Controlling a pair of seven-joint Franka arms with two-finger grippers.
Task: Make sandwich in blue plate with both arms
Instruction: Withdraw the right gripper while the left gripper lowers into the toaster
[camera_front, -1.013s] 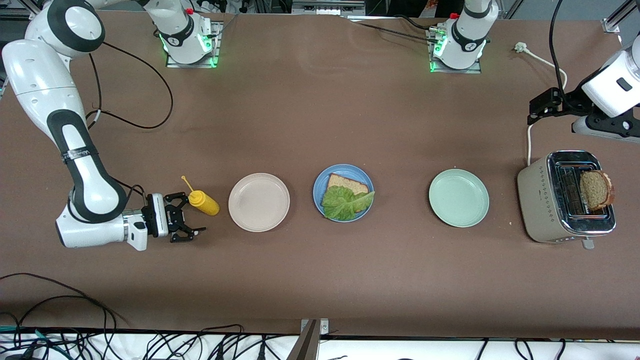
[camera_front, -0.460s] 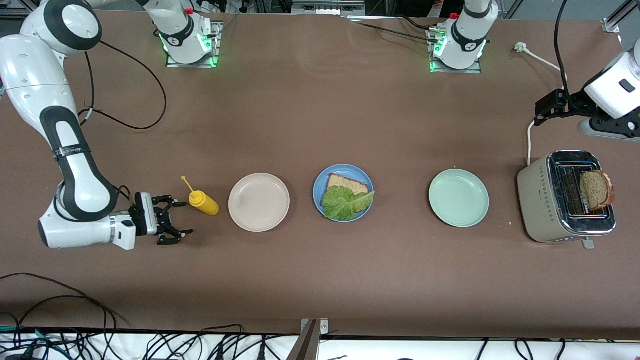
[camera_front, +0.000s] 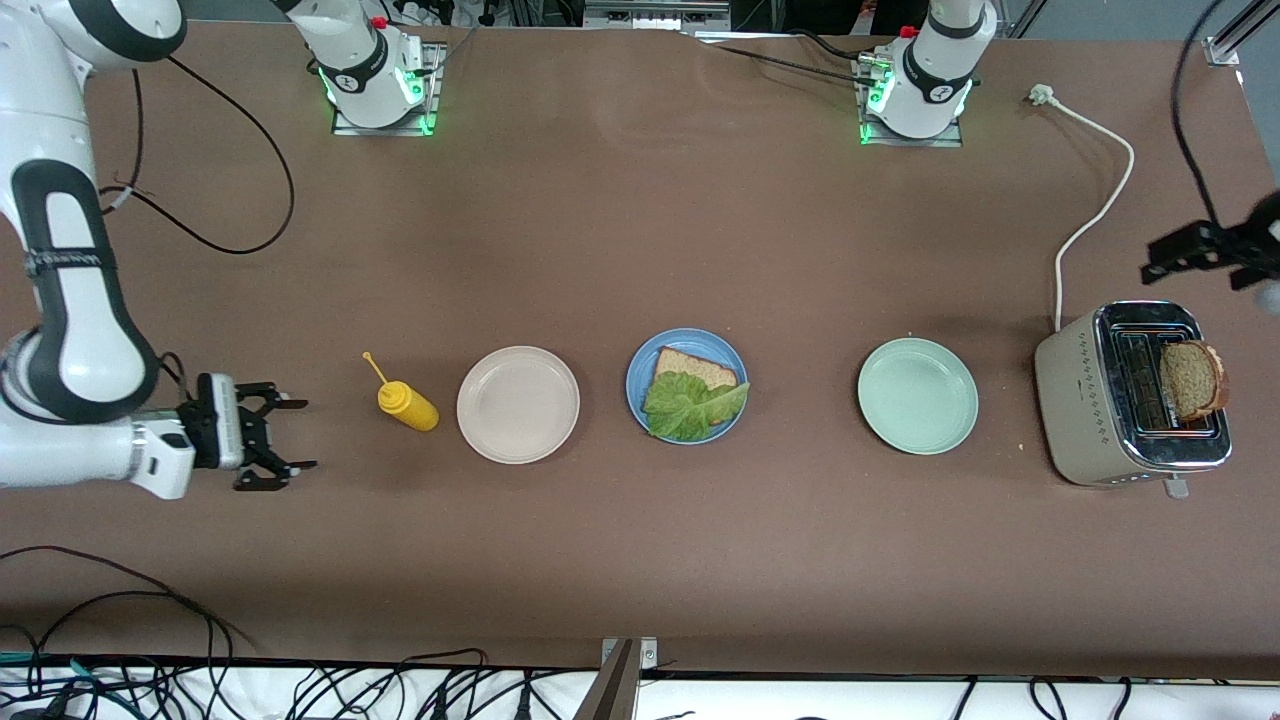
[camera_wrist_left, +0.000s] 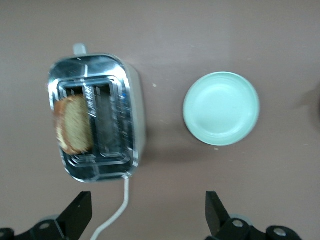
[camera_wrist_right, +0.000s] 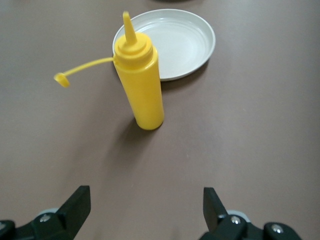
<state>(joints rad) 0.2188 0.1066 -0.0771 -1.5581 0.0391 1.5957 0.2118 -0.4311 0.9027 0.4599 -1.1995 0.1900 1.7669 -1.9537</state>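
Note:
The blue plate (camera_front: 634, 385) sits mid-table with one brown bread slice (camera_front: 695, 367) and a green lettuce leaf (camera_front: 692, 406) lying on the slice. A second bread slice (camera_front: 1192, 379) stands in a slot of the toaster (camera_front: 1085, 395); it also shows in the left wrist view (camera_wrist_left: 73, 125). My left gripper (camera_front: 1160, 256) is open and empty, up over the white cable beside the toaster (camera_wrist_left: 131, 100). My right gripper (camera_front: 300, 436) is open and empty, low over the table, apart from the yellow mustard bottle (camera_front: 407, 403).
A beige plate (camera_front: 518, 404) lies between the bottle and the blue plate. A mint green plate (camera_front: 917, 395) lies between the blue plate and the toaster. The toaster's white cable (camera_front: 1095, 215) runs toward the left arm's base.
My right gripper has drawn back from the mustard bottle toward the right arm's end of the table. My left arm has swung toward its end of the table, mostly out of view.

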